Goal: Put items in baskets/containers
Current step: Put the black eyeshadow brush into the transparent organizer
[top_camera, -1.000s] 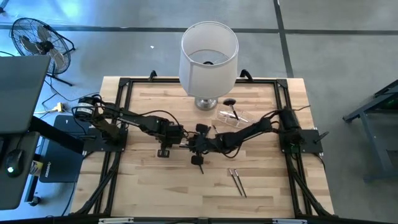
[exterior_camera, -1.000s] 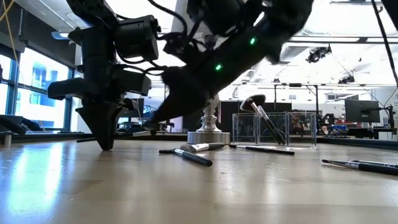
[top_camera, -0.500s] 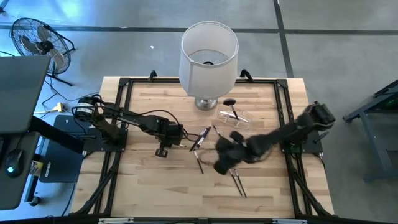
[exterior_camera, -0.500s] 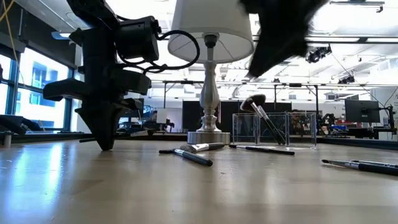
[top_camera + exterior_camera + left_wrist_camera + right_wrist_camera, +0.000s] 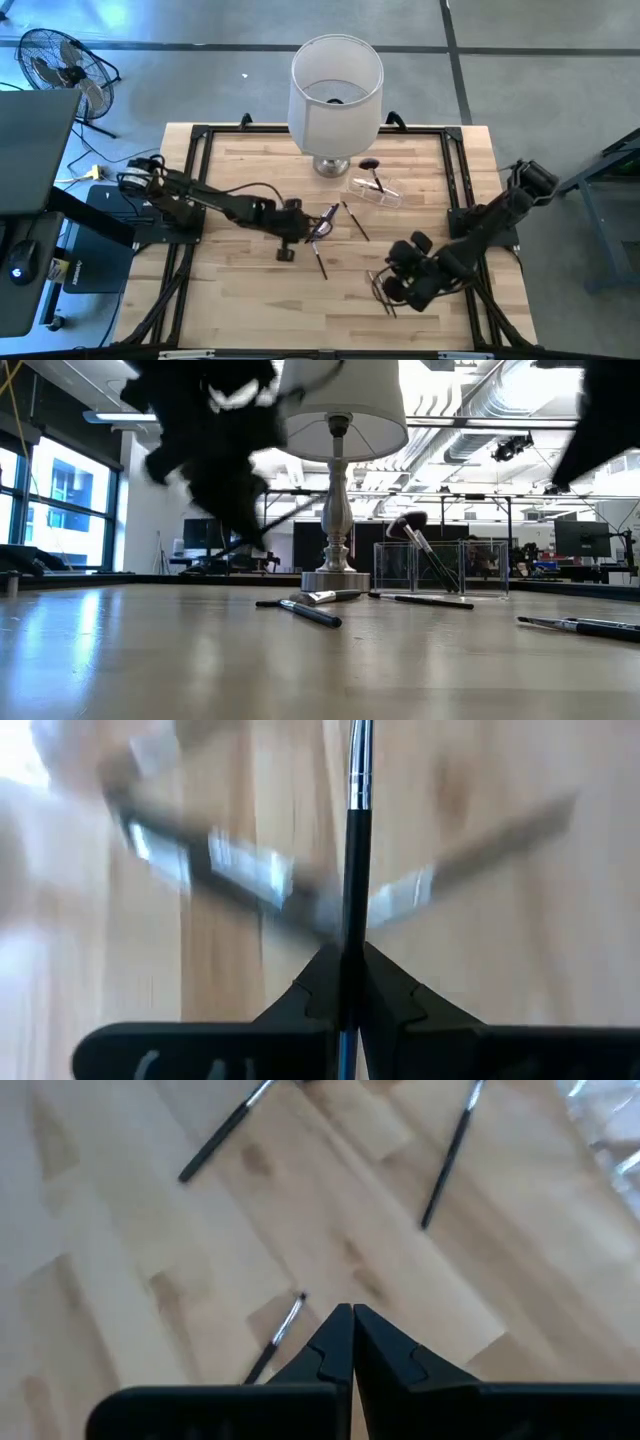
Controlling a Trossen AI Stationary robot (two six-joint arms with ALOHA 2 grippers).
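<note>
My left gripper (image 5: 303,228) hangs above the table's middle, shut on a thin dark-handled brush (image 5: 352,850); in the low view it is a blur (image 5: 235,510). My right gripper (image 5: 352,1320) is shut on nothing, above the near right part of the table (image 5: 392,288), over two thin brushes (image 5: 382,292). More brushes lie flat on the wood (image 5: 321,262), (image 5: 356,222), (image 5: 448,1165). The clear container (image 5: 376,190) stands by the lamp's base with a large fluffy-headed brush (image 5: 412,535) leaning inside it. My left gripper pinches the brush's black handle (image 5: 350,935) between its two fingertips. The brush runs on ahead in line with the fingers, its silver ferrule (image 5: 358,780) away from them. The fingers slant down toward the table's right side, and the brush is lifted clear of the wood.
A tall lamp with a white shade (image 5: 336,80) on a silver base (image 5: 331,166) stands at the far middle. A black frame (image 5: 200,135) runs round the table's edges. Bare wood lies at the near left (image 5: 250,300).
My right gripper has left the table's middle beside the left gripper and swung fast toward the near right corner, rising and rolling as it went. My left gripper has risen from the table with the brush, moved a little toward the right and tipped up.
</note>
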